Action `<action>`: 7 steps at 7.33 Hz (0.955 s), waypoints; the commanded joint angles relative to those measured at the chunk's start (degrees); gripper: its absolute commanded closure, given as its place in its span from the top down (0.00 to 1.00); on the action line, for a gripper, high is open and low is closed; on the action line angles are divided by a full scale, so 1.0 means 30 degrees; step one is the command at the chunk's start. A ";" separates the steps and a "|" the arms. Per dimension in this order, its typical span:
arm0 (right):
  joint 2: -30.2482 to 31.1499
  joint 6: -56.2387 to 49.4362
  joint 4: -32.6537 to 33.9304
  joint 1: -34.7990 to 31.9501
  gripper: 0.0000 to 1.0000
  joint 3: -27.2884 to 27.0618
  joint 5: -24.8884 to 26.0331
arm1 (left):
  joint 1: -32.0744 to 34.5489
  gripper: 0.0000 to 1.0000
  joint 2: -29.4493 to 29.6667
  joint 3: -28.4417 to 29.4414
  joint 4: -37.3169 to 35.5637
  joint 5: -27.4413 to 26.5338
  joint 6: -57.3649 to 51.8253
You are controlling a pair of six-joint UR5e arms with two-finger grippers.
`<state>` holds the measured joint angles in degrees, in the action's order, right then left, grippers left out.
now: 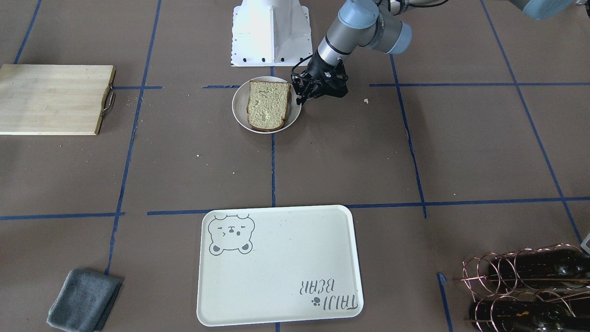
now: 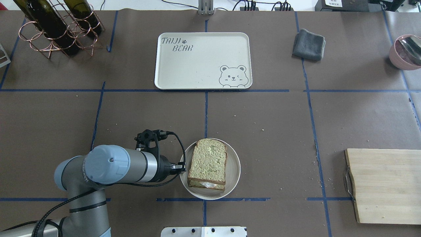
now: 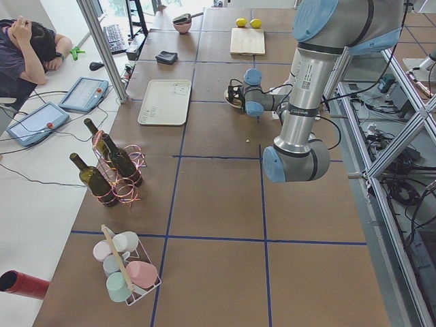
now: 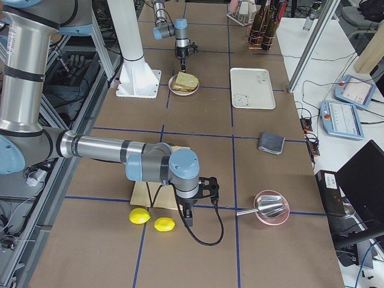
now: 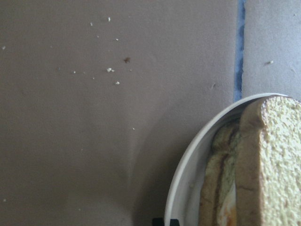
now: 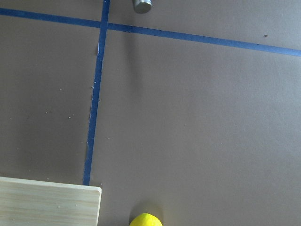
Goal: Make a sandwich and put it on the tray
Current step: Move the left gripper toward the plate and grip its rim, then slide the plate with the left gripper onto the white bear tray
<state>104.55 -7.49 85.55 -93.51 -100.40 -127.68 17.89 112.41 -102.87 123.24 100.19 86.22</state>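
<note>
A: Where's the sandwich (image 2: 208,164) sitting?

B: On the round white plate (image 2: 234,171), close to the robot's base. Both bread slices are stacked, and a bit of egg white shows between them at the near edge.

A: And the tray (image 2: 197,65)?

B: Across the table on the far side from the robot, well apart from the plate.

A: What's the left gripper (image 1: 302,97) doing?

B: It hangs low at the plate's rim, on the robot's left of it. Its fingers are nearly together, clamped on the rim.

A: The right gripper (image 4: 188,219)?

B: It points down at the table near a lemon (image 4: 164,224), just past the cutting board (image 2: 384,184). It shows only small from the side, so I cannot tell its state
</note>
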 commanded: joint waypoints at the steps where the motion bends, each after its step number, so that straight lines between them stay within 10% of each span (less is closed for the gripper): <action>1: 0.0044 0.0034 -0.0011 0.0000 1.00 0.0097 0.0169 | 0.1617 0.00 0.0261 -0.0048 -0.0006 0.0235 -0.0057; 7: 0.0190 0.0122 -0.0040 0.0000 1.00 0.0302 0.0140 | 0.8709 0.00 0.7693 0.9953 -0.0036 0.4364 -0.3594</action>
<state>105.02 -7.19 85.46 -93.52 -99.68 -127.26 41.00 130.96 -80.14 122.90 112.10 78.16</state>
